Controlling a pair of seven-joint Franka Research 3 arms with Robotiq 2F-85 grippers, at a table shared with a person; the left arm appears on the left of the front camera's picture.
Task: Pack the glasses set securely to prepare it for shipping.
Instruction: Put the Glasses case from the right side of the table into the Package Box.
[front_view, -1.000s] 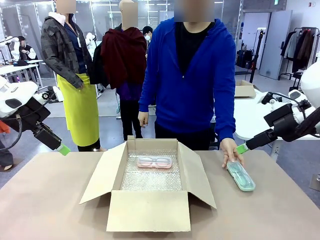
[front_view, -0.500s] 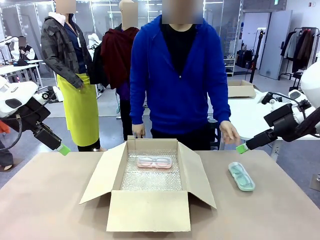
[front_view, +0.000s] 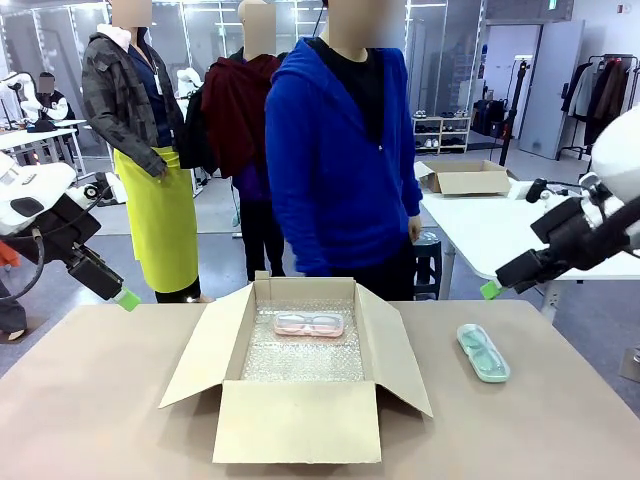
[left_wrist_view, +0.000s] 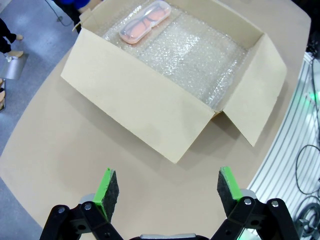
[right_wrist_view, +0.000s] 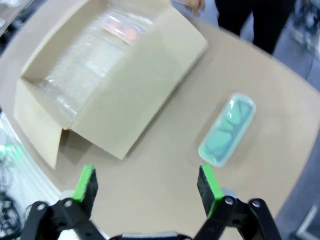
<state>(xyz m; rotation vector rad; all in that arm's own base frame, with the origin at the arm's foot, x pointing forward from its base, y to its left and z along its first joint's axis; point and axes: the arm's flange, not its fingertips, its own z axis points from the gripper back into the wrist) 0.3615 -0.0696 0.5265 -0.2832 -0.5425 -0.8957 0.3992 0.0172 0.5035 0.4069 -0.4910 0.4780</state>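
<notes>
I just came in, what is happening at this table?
Packing is under way. The pink case lies inside the open cardboard box, on bubble wrap. The mint green case lies on the table right of the box, untouched. The left gripper and right gripper hover open and empty. The person stands behind the box.

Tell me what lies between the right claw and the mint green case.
Nothing: only bare table separates the open right claw from the mint green case, as the right wrist view shows.
</notes>
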